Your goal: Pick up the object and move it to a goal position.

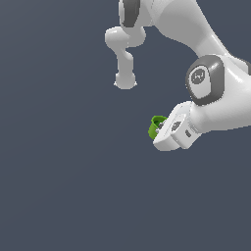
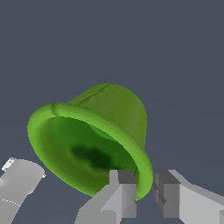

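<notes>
Wrist view shows the gripper (image 2: 144, 192) pinching only the rim of the green cup (image 2: 94, 135), one finger (image 2: 120, 192) inside, one outside. Exterior view has the cup (image 1: 156, 126) right of center. So thin a hold may let it swing or slip.

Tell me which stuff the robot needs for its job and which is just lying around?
Needed for the job:
- green cup, its rim pinched between the fingers
- gripper

Just lying around:
- nothing else shows; only the plain grey surface is there
</notes>
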Action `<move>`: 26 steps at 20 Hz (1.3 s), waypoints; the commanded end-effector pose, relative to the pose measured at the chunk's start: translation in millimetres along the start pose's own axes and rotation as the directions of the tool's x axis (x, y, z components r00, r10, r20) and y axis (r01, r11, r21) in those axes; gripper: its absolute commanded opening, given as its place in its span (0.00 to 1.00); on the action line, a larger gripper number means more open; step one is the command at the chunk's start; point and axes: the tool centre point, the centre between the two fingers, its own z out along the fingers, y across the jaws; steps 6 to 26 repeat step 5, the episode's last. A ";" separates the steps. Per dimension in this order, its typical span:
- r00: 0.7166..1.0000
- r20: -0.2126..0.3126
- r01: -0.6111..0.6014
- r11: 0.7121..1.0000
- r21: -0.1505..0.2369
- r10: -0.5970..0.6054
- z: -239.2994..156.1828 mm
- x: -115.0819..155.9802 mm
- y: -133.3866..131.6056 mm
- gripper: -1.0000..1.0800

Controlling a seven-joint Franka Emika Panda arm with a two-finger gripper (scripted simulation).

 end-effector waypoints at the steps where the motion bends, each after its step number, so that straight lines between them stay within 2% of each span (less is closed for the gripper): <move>1: 1.000 0.000 -0.002 1.000 0.000 0.002 -3.5 -0.1 -1.1 0.00; 26: 1.000 0.000 -0.003 1.000 0.000 0.003 -1.4 -0.2 1.1 0.00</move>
